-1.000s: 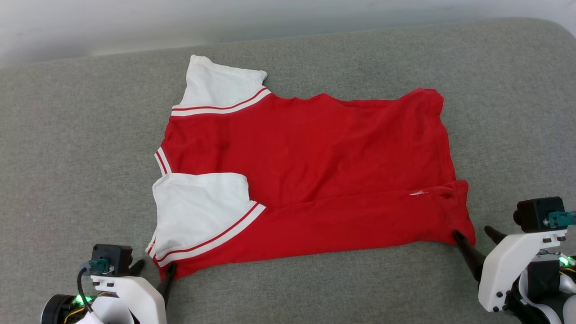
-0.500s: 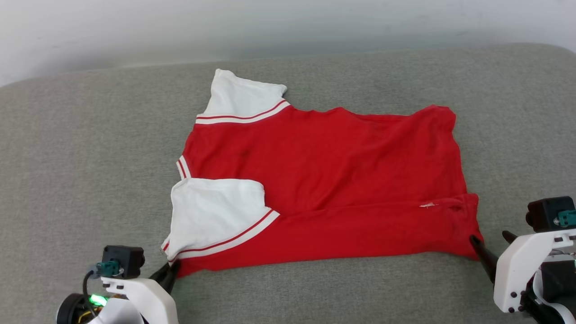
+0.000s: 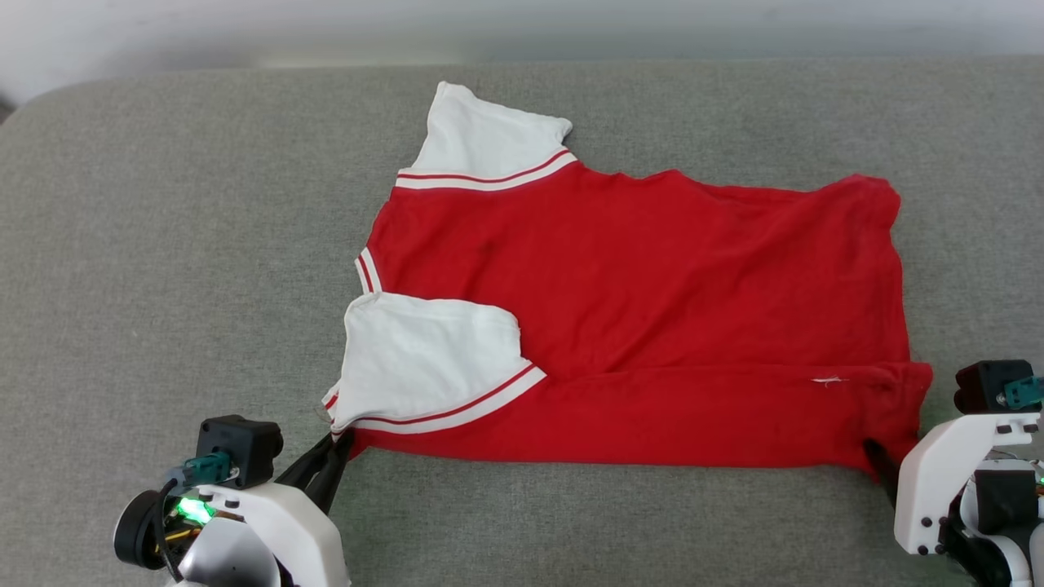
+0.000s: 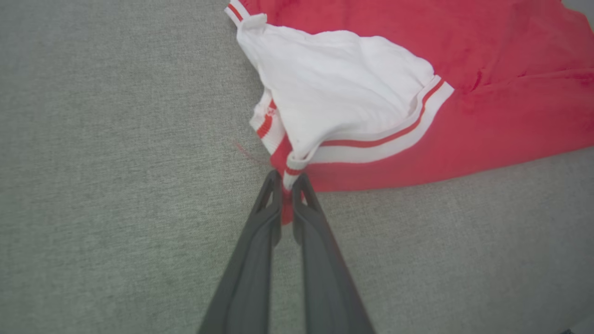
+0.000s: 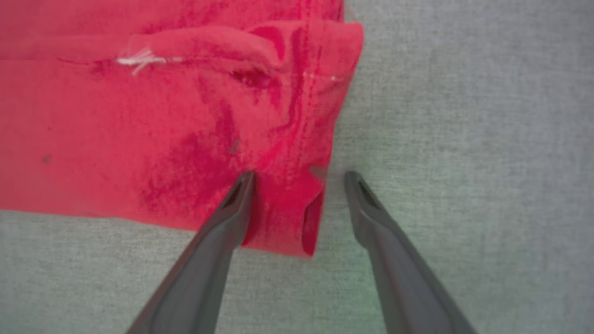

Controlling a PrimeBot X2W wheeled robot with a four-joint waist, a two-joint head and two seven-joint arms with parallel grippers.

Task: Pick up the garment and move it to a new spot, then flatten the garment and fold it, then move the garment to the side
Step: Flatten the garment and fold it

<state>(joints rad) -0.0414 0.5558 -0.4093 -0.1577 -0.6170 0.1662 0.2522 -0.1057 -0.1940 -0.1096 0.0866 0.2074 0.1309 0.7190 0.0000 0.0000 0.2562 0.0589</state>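
The garment (image 3: 636, 326) lies spread on the grey cushion, red body to the right, white sleeves with red-and-white trim to the left, its near edge folded over; no lettering shows. My left gripper (image 3: 338, 447) is shut on the near-left corner by the sleeve cuff; the left wrist view shows the striped trim of the garment (image 4: 352, 116) pinched between the tips of my left gripper (image 4: 287, 178). My right gripper (image 5: 299, 175) stands open astride the near-right corner of the garment (image 5: 162, 125), one finger on the cloth, the other on the cushion. In the head view my right gripper (image 3: 879, 456) sits at that corner.
A grey fabric cushion (image 3: 163, 285) carries everything, with bare room to the left, right and front of the shirt. A pale wall (image 3: 522, 28) runs behind its rounded far edge.
My left gripper has shut on the corner by the sleeve. The head camera has shifted, so the shirt sits further right in the picture. The right gripper stays open at its corner.
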